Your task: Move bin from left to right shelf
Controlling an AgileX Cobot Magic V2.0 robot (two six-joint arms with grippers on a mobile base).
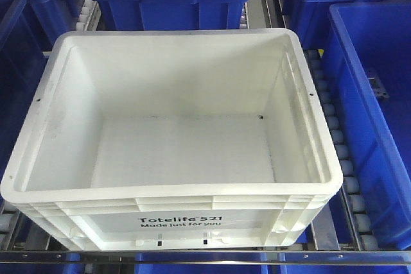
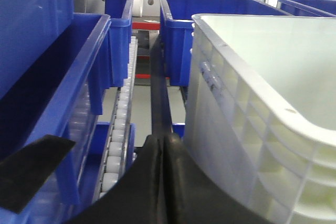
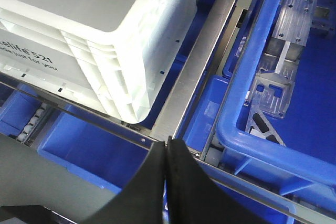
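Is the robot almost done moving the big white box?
Not yet, by the look of it. The white bin sits empty on the shelf rollers between blue bins. Nothing is in hand: the left gripper and right gripper look shut, beside the bin but not holding it. Grabbing, lifting and moving it all remain.

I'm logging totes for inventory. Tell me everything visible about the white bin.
The white bin is a rectangular tote, plastic by its look, with a ribbed rim and black print "Totelife 521 Made just for you" on its near side. It is empty and upright, scuffed inside, sits on roller rails among blue bins. Neither gripper touches it.
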